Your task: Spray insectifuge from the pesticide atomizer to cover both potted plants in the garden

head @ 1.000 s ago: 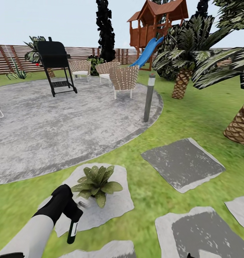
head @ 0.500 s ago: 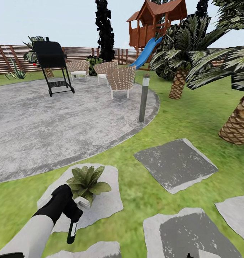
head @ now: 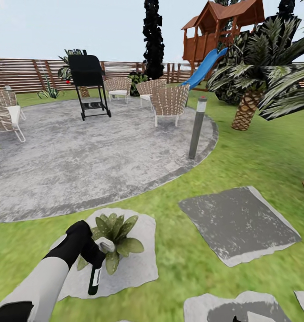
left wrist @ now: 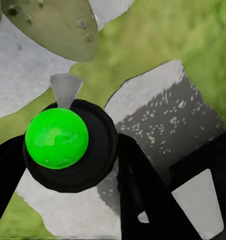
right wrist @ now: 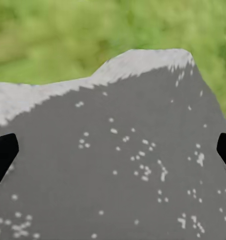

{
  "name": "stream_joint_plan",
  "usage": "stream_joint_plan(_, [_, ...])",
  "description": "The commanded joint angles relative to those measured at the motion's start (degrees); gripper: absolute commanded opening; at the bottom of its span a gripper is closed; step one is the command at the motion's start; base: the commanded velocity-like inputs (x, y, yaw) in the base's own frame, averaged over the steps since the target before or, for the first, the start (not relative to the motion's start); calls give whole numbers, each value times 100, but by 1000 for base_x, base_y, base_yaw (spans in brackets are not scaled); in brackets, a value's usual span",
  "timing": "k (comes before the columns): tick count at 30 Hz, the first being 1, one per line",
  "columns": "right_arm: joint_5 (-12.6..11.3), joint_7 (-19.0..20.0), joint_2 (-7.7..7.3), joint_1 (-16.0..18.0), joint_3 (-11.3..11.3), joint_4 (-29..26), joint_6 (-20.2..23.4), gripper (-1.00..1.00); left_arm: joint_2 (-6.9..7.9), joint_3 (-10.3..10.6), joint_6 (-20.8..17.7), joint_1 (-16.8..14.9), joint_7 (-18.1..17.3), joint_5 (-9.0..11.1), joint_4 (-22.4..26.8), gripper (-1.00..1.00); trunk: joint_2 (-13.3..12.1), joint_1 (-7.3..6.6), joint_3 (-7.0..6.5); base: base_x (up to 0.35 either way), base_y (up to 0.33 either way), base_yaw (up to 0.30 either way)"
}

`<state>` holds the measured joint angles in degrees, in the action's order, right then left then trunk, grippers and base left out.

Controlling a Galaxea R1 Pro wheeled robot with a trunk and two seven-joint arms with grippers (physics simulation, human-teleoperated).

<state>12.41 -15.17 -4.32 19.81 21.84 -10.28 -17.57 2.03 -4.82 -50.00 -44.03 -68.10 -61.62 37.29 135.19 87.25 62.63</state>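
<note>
Pesticide atomizer (head: 95, 279) hangs upright w/ a pale label, unreadable, just in front of potted plant (head: 112, 235) on a pale stepping stone (head: 138, 264). Left gripper (head: 95, 259), arm reaching fwd & down, jaws clamped round atomizer. Right gripper (right wrist: 113, 152): fingertips far apart, holding nothing, over a grey stone (right wrist: 113, 170).

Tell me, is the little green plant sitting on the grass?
No, the potted plant sits on a pale grey stepping stone, with the lawn around that stone.
</note>
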Motion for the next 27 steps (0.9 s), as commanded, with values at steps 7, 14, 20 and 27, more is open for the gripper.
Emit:
stream_joint_plan(7, [60,-12,-13,5,40,9,-19,100,35,265,-97,32,-751,-463,-10,-100,2,2,5,134,-50,172])
stream_joint_plan(14, [68,-12,-42,5,40,9,-12,100,44,549,-97,33,-809,-474,-11,-100,2,2,5,2,-1,5])
stream_joint_plan(20, [102,-12,-27,5,40,9,-12,100,27,557,-104,9,-810,-474,-3,-100,2,2,5,99,-143,0])
stream_joint_plan(27, [104,-12,-9,5,40,9,-18,100,32,555,-106,0,-810,-474,-2,-100,2,2,5,162,-231,172])
